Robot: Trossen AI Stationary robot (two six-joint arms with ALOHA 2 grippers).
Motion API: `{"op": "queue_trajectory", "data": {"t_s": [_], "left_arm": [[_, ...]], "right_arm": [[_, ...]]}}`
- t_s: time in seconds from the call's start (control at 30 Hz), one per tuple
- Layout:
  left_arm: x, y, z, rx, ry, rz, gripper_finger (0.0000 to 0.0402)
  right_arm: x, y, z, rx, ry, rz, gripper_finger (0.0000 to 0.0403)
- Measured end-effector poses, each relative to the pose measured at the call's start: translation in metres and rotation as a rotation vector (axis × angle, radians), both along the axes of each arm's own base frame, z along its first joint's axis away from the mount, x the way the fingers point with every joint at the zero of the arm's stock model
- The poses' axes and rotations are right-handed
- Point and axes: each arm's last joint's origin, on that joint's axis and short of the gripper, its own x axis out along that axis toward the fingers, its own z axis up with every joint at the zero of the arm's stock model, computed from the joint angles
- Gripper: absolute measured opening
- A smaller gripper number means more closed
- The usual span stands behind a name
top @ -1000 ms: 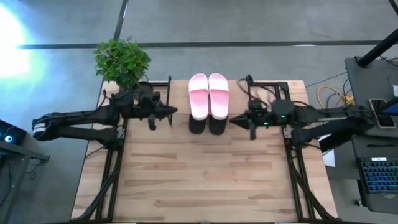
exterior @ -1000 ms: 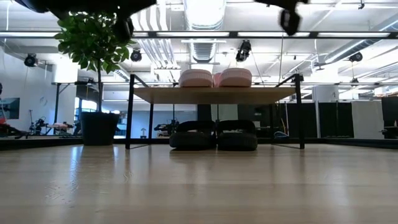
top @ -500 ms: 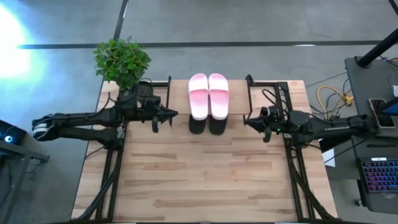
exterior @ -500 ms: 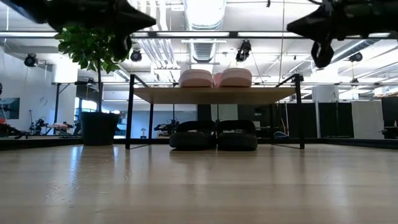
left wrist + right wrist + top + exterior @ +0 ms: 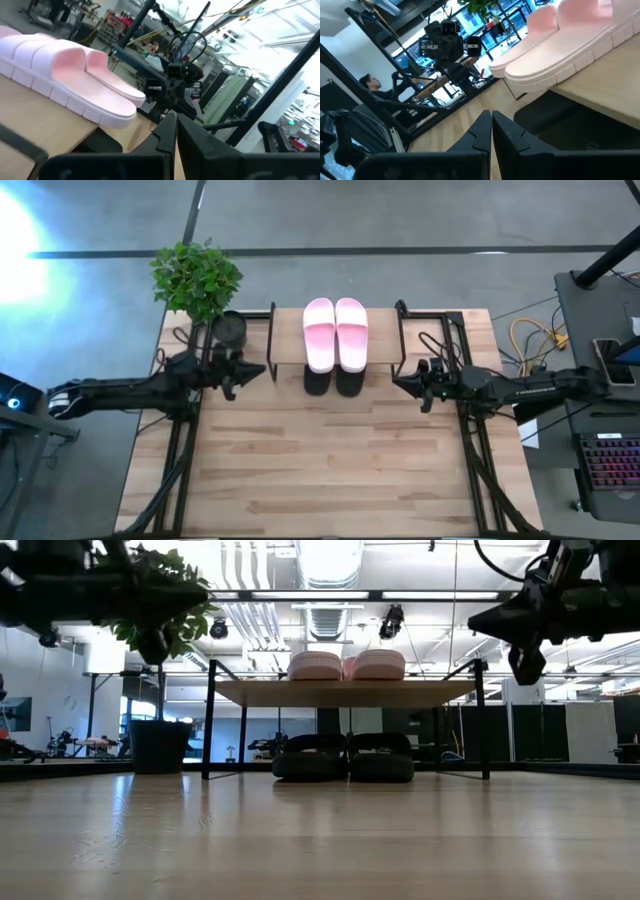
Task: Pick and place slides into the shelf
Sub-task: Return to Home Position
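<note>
The left gripper (image 5: 262,368) has its two fingers pressed together with nothing between them, and it hangs in the air just off the left end of the shelf (image 5: 285,342), pointing toward it; the right gripper (image 5: 397,381) is likewise closed tight and empty, held in the air off the shelf's right end and pointing back at it. Both stand apart from the shelf's black side frames, touching nothing. On the shelf's wooden top lie the pink slides (image 5: 335,333), side by side and touching, near the middle of the plank. Directly beneath them, under the shelf, the black slides (image 5: 345,757) sit side by side on the table (image 5: 330,470), their ends showing just past the shelf's near edge from above. A potted plant (image 5: 197,277) stands beyond the shelf's left end, at the table's far corner
</note>
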Motion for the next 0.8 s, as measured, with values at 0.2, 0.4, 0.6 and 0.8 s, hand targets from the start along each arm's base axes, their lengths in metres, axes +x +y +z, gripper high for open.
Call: {"op": "queue_trajectory", "data": {"t_s": [0.2, 0.4, 0.6, 0.8], "left_arm": [[-0.014, -0.002, -0.015, 0.001, -0.03, 0.041, 0.0], [-0.026, -0.005, -0.022, 0.03, -0.089, 0.044, 0.0], [-0.031, -0.007, -0.039, 0.074, 0.019, 0.051, 0.0], [-0.037, -0.008, -0.049, 0.059, 0.121, 0.044, 0.0]], "right_arm": [[-0.006, -0.001, -0.001, -0.042, -0.026, -0.002, 0.0008], [-0.019, -0.002, -0.012, -0.047, -0.08, -0.015, 0.0008], [-0.027, -0.002, -0.014, -0.064, -0.054, -0.007, 0.0008], [-0.036, -0.002, -0.017, -0.093, -0.042, -0.008, 0.0008]]}}
